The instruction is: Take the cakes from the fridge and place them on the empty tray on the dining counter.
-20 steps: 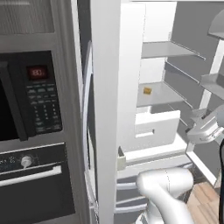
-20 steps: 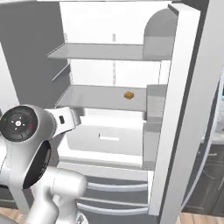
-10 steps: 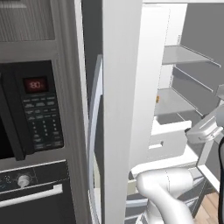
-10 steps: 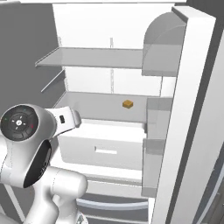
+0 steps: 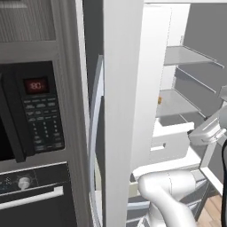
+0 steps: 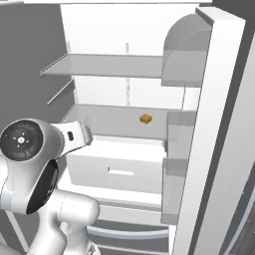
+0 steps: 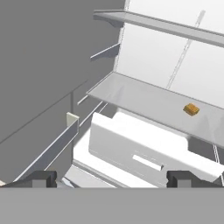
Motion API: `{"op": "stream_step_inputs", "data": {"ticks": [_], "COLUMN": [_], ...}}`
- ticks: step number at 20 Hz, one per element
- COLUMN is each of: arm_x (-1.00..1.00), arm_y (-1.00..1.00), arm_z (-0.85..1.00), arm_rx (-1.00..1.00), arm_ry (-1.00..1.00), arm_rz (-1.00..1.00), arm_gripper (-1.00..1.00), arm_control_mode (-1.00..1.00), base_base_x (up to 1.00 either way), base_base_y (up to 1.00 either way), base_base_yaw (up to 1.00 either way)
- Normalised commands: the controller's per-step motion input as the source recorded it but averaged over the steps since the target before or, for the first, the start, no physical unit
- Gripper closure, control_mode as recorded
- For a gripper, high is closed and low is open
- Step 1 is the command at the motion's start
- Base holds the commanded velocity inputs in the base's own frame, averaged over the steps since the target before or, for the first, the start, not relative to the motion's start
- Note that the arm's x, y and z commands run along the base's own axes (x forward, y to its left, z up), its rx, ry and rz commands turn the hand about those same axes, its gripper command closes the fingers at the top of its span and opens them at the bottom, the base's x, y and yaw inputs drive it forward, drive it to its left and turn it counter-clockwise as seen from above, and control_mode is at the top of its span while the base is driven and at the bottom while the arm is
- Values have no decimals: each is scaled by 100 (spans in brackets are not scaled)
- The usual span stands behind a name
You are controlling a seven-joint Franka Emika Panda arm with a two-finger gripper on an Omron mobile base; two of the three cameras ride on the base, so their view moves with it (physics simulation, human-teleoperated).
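Standing before the open fridge (image 6: 124, 30), you have the tool (image 7: 111, 178) released, its fingertips spread wide at the bottom of the hand view and grasping nothing.

Left to right, from the left base view: the black microwave (image 5: 31, 111) and the oven (image 5: 35, 199) below it sit in the cabinet column, then the fridge's left door (image 5: 122, 111) stands edge-on, and past it the white interior opens up.

In the right base view, the upper shelf (image 6: 104, 64) is bare where visible. On the lower shelf (image 6: 99, 119), right of centre, lies one small tan-brown cake (image 6: 146, 118), well apart from the tool. A white drawer (image 6: 117, 167) projects below that shelf, and the right door's bins (image 6: 174, 164) stand close beside it.

I judge the step in hand to be the approach to this cake. The white cherry-topped wedge cannot be located from these views.

Recommendations:
- Raise the hand above the drawer front before you advance.
- Steer right, keeping clear of the door bins.
- Centre the cake between the fingers, low to the shelf, before you close; the piece is small and flat and may slide.
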Motion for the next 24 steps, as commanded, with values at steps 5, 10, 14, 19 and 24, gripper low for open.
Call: {"op": "stream_step_inputs", "data": {"ticks": [5, 10, 14, 19, 24], "arm_x": [0, 0, 0, 0, 2], "arm_y": [0, 0, 0, 0, 0], "arm_z": [0, 0, 0, 0, 0], "arm_rx": [0, 0, 0, 0, 0], "arm_ry": [0, 0, 0, 0, 0], "arm_rz": [0, 0, 0, 0, 0], "arm_gripper": [-100, -100, -100, -100, -100], "arm_control_mode": [100, 100, 100, 100, -100], "base_base_x": [14, 28, 28, 24, 0], "base_base_y": [0, 0, 0, 0, 0], "base_base_yaw": [10, 13, 17, 21, 5]}}
